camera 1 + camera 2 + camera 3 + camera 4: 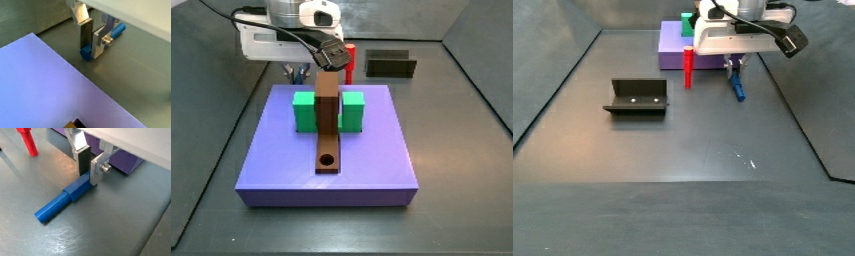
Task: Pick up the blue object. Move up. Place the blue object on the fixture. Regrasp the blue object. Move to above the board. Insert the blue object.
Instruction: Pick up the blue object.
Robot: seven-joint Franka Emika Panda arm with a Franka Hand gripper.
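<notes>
The blue object (pixel 61 202) lies flat on the grey floor, beside the purple platform. In both wrist views my gripper (pixel 89 178) stands upright over its thicker end, one finger on each side, closing on it. The peg's end (pixel 87 53) shows below the fingertips and its shaft runs on behind them. In a side view the gripper (pixel 734 66) is just above the blue object (pixel 738 86). The fixture (pixel 636 97) stands apart on the floor. The board (pixel 329 125) with its round hole lies along the purple platform (pixel 372 160).
A red peg (pixel 688 68) stands upright close to the gripper, by the platform's edge, and also shows as red peg (pixel 27 143). Two green blocks (pixel 305 110) flank the board. Dark walls enclose the floor.
</notes>
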